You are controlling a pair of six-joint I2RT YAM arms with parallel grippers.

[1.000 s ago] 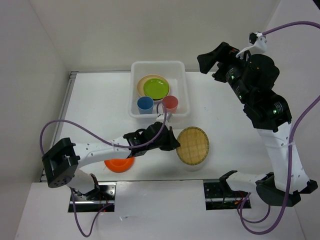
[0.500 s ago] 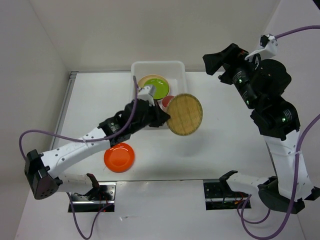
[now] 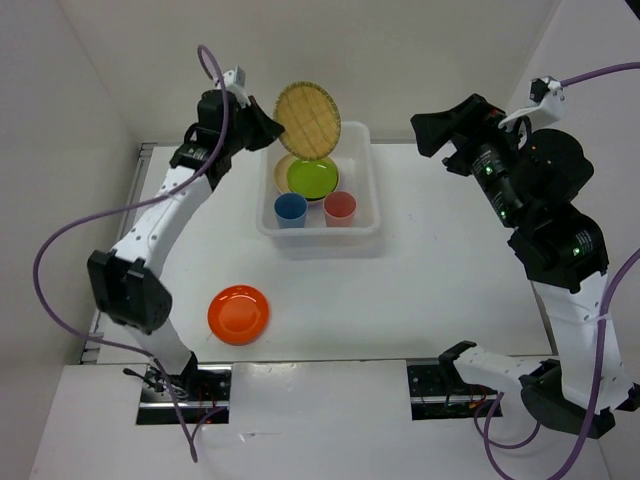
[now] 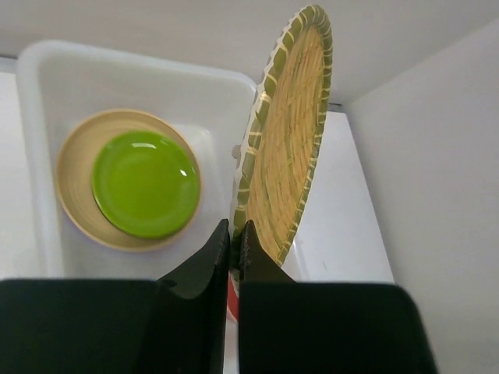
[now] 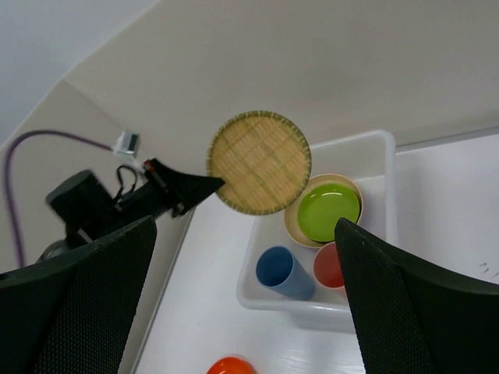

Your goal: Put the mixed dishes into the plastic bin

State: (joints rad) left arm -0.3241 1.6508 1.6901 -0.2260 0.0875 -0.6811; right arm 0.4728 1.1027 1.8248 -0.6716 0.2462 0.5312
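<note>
My left gripper is shut on the rim of the woven tan disc and holds it on edge, high above the back of the plastic bin. The disc also shows in the left wrist view and in the right wrist view. In the bin lie a lime green plate on a pale yellow plate, a blue cup and a pink-red cup. An orange plate lies on the table in front. My right gripper is open and empty, raised to the right of the bin.
The white table ends at a wall just behind the bin. A side wall runs along the left edge. A purple cable loops off the left arm.
My left gripper has lifted the woven disc from the table right of centre, carried it over the bin's front and up to the back left. The right arm has shifted a little.
</note>
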